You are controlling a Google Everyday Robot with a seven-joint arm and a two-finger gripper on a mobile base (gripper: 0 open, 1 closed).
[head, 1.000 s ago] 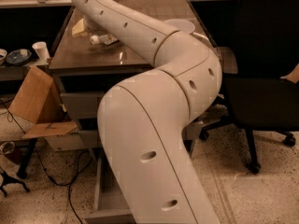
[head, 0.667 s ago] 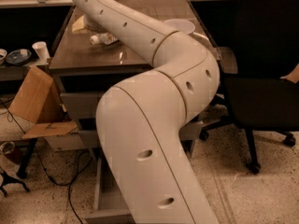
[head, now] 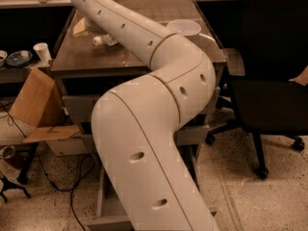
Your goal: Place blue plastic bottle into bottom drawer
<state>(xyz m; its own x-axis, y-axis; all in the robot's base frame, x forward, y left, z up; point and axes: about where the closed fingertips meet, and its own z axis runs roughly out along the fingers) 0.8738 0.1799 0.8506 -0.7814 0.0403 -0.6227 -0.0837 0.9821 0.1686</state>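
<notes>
1. The robot's pale arm (head: 159,129) rises from the bottom of the view, bends over the near right corner of the table (head: 82,57) and reaches on towards the far left corner.
2. The end effector (head: 91,30) sits low over the far left part of the table. It is almost wholly covered by the arm, and only a pale bit shows under it. I cannot tell whether it is apart, together or clamped on anything.
3. The blue plastic bottle (head: 105,41) lies on its side on the table, close to the far left corner and just beside the end effector. Its white cap points to the left edge, and its body runs under the arm, out of sight.
4. Whether the end effector touches the bottle cannot be told.
5. The bottom drawer (head: 103,201) stands pulled out below the near edge of the table. A strip of its grey inside shows to the left of the arm, and the rest is covered.
6. A shallower grey drawer (head: 77,107) is above it, under the near left corner.
7. A white bowl (head: 184,28) stands near the right edge, towards the far side.
8. A black office chair (head: 274,81) stands on the floor beyond the right edge.
9. A cardboard box (head: 38,105) leans beyond the left edge, with a paper cup (head: 42,52) on a low shelf behind it.
</notes>
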